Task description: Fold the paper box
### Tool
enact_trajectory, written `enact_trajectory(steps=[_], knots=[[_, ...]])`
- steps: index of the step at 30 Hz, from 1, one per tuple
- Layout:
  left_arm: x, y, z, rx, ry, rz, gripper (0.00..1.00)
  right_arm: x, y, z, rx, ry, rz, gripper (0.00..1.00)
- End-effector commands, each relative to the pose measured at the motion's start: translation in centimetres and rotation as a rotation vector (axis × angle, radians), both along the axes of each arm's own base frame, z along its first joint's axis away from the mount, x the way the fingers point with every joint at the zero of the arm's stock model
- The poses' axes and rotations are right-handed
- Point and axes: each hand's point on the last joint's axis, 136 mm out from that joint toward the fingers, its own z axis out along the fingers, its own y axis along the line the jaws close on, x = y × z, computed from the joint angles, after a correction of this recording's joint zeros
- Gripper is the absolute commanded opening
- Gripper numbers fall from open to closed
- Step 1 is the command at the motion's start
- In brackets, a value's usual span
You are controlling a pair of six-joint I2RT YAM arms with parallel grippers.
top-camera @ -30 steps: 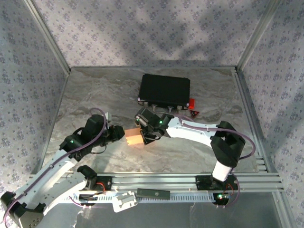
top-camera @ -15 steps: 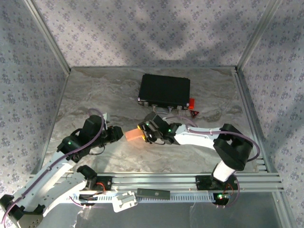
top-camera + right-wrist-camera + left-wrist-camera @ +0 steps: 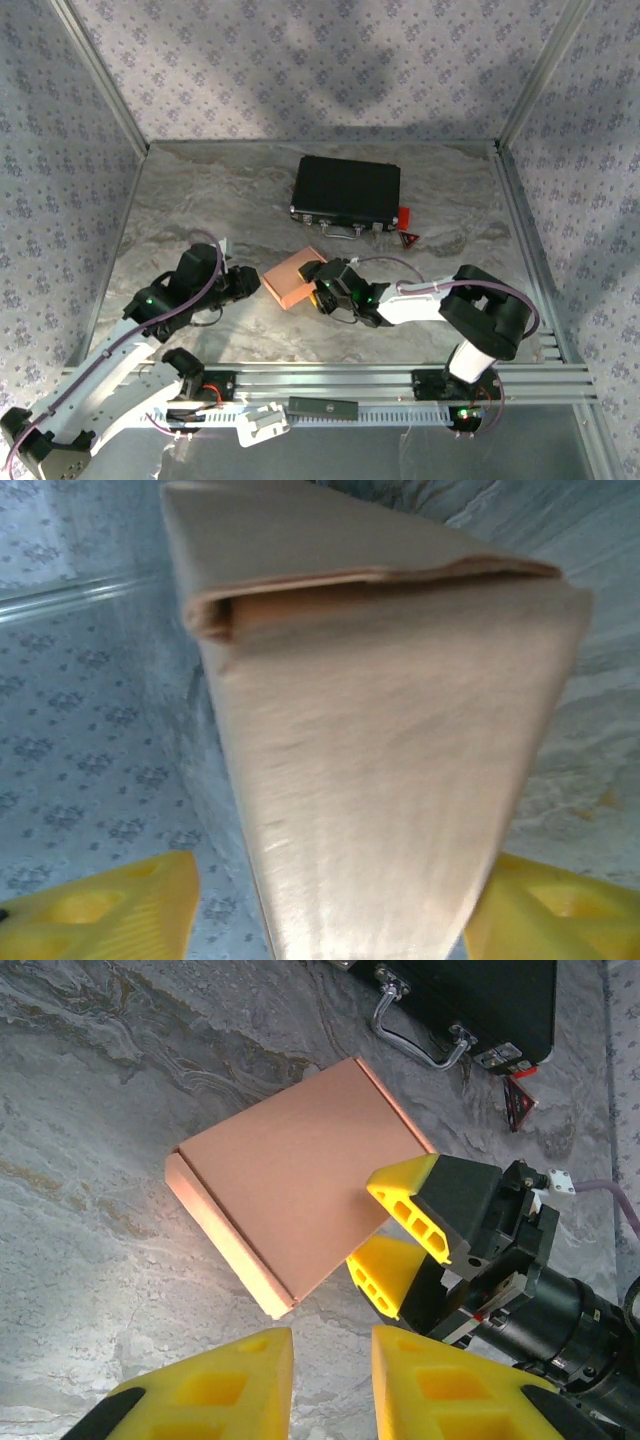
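Grey marbled tabletop, patterned walls on three sides. Low over it, the right gripper (image 3: 318,288) has its yellow fingers (image 3: 100,915) spread wide, and the salmon box (image 3: 293,277) reaches in between them. From its wrist camera a strip of wall shows between one finger and the cardboard, so the jaws are not clamped on it. The left gripper (image 3: 252,283) faces it from the box's other side, just short of the edge and not touching. Its fingers (image 3: 215,1385) are drawn to a narrow gap with nothing in it.

The box lies between the two grippers with its broad face up and a folded flap edge toward the left one. A second ago it stood on edge there, showing only a small face from above, with the right gripper hanging over it. Since then that arm has dropped and pulled back toward its base, while the left arm has barely stirred.

Beyond the right gripper, well apart, the black case (image 3: 346,190) now shows its whole front and handle. A red tag (image 3: 405,238) lies beside its corner.
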Motion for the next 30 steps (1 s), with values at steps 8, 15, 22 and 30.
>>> enact_trajectory(steps=[8, 15, 22, 30], knots=[[0.9, 0.5, 1.3, 0.014, -0.056, 0.007, 0.32, -0.6, -6.8, 3.4, -0.262, -0.050, -0.117, 0.99], [3.1, 3.8, 3.8, 0.030, -0.148, 0.080, 1.00, 1.5, -14.7, 10.8, -0.581, -0.350, 0.033, 0.99], [5.2, 8.0, 3.8, 0.115, -0.215, 0.194, 1.00, 0.5, -28.3, 15.5, -1.080, -0.425, -0.052, 0.99], [4.3, 15.7, 1.1, 0.375, -0.240, 0.541, 1.00, -1.6, -37.9, 18.3, -1.381, -0.561, -0.451, 0.99]])
